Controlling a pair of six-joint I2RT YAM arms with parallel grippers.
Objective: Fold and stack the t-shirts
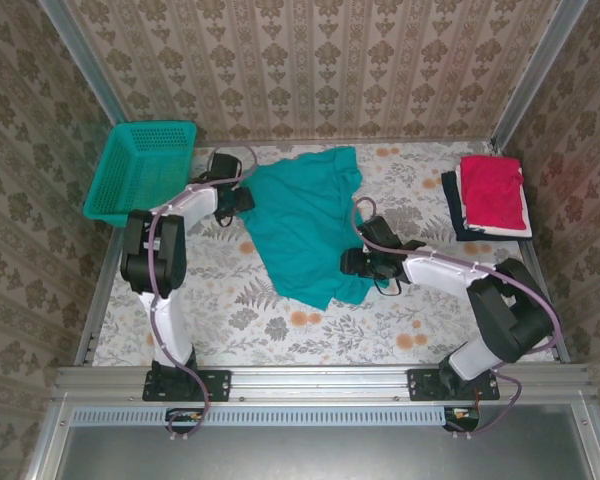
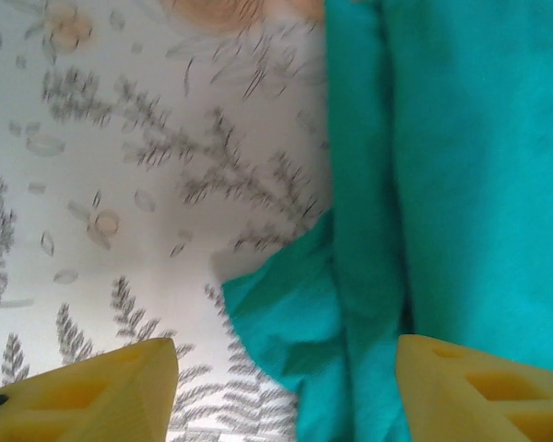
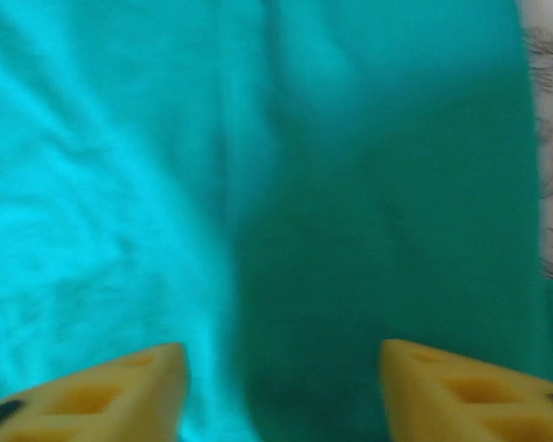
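while both pairs of yellow fingers stand wide apart, gripping nothing, the left gripper (image 2: 286,357) straddles the left edge of the teal t-shirt (image 1: 305,225) and the right gripper (image 3: 284,357) hangs over its near right hem. the shirt lies mid table (image 1: 220,295), long axis far-to-near. both arms reach forward, wrists turned inward.

The flower-patterned table (image 1: 230,330) carries a rumpled teal shirt (image 1: 305,225) at its centre, a green basket (image 1: 145,165) at ten o'clock, and a folded navy shirt (image 1: 450,205) beneath a red shirt (image 1: 492,190) at two o'clock.
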